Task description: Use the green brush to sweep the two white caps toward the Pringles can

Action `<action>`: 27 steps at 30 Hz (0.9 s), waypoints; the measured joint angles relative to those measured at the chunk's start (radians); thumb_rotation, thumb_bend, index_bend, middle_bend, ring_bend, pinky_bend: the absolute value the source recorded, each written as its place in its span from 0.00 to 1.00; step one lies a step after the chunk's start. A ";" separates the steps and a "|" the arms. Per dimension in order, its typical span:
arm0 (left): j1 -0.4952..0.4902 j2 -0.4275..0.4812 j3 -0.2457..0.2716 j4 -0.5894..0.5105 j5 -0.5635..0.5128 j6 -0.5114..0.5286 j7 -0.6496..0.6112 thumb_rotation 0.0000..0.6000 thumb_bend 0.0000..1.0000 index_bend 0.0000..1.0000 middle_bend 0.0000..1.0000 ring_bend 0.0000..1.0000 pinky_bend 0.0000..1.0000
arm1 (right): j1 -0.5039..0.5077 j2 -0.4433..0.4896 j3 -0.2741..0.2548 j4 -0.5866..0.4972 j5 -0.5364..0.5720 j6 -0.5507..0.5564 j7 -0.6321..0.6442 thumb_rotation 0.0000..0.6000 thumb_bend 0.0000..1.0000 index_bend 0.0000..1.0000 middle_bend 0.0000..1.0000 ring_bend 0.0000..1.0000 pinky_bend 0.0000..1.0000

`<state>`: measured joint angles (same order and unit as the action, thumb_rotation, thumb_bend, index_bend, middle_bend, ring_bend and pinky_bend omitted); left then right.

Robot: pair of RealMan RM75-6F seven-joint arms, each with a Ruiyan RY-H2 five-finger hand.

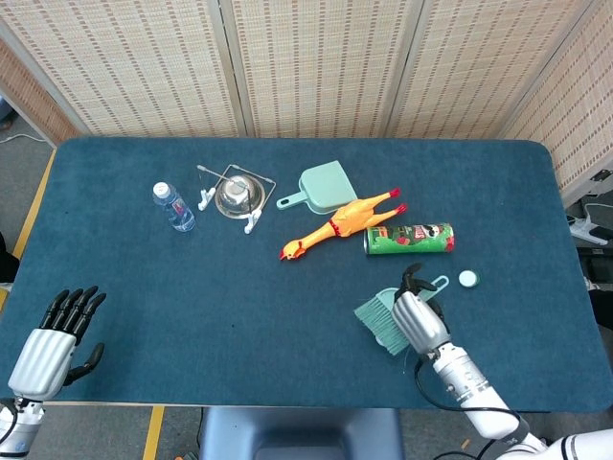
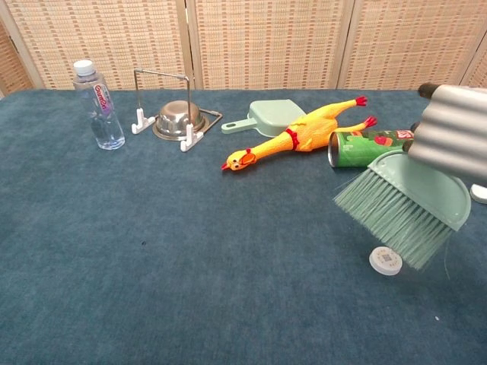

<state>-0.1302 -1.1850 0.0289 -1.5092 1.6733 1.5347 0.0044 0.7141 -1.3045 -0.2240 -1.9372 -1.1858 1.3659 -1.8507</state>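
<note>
My right hand [image 1: 419,317] [image 2: 450,141] grips the green brush [image 1: 383,322] [image 2: 402,204], bristles pointing down and left. One white cap [image 2: 386,261] lies on the table just below the bristle tips; in the head view the brush and hand hide it. The second white cap [image 1: 467,279] [image 2: 480,193] lies to the right of the Pringles can [image 1: 409,239] [image 2: 370,148], which rests on its side. The brush hangs in front of the can, apart from it. My left hand [image 1: 50,341] stays at the front left table edge, fingers apart and holding nothing.
A yellow rubber chicken [image 1: 337,224] [image 2: 300,133] lies left of the can, with a green dustpan [image 1: 322,186] [image 2: 271,115] behind it. Further left are a steel bowl in a wire rack [image 1: 236,195] [image 2: 178,119] and a water bottle [image 1: 172,206] [image 2: 97,105].
</note>
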 measured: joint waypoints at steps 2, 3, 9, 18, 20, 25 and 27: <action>0.000 0.002 0.000 0.003 0.000 0.001 -0.008 1.00 0.41 0.00 0.00 0.00 0.04 | 0.005 -0.023 0.001 -0.016 0.003 -0.004 -0.079 1.00 0.49 0.93 0.84 0.58 0.30; 0.000 0.002 0.000 0.003 0.001 0.002 -0.012 1.00 0.41 0.00 0.00 0.00 0.04 | 0.008 -0.033 0.002 -0.021 0.007 -0.005 -0.112 1.00 0.49 0.93 0.84 0.58 0.30; 0.001 0.010 0.001 0.006 0.005 0.008 -0.032 1.00 0.41 0.00 0.00 0.00 0.04 | 0.018 -0.128 0.009 -0.024 0.067 -0.005 -0.306 1.00 0.49 0.93 0.84 0.58 0.30; 0.004 0.015 0.000 0.004 0.009 0.017 -0.038 1.00 0.41 0.00 0.00 0.00 0.05 | 0.021 -0.208 0.010 0.025 0.110 0.020 -0.407 1.00 0.49 0.93 0.84 0.58 0.30; 0.007 0.019 0.001 0.003 0.010 0.022 -0.043 1.00 0.41 0.00 0.00 0.00 0.05 | 0.021 -0.220 0.009 0.040 0.115 0.033 -0.442 1.00 0.49 0.93 0.84 0.58 0.30; 0.009 0.022 0.001 0.006 0.010 0.025 -0.054 1.00 0.41 0.00 0.00 0.00 0.05 | 0.013 -0.249 0.002 0.085 0.139 0.081 -0.520 1.00 0.49 0.93 0.84 0.58 0.30; 0.009 0.023 0.000 0.007 0.009 0.024 -0.056 1.00 0.41 0.00 0.00 0.00 0.05 | 0.009 -0.256 -0.001 0.105 0.151 0.093 -0.534 1.00 0.49 0.93 0.84 0.58 0.30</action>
<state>-0.1217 -1.1624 0.0292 -1.5019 1.6821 1.5585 -0.0520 0.7233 -1.5609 -0.2255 -1.8322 -1.0352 1.4588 -2.3844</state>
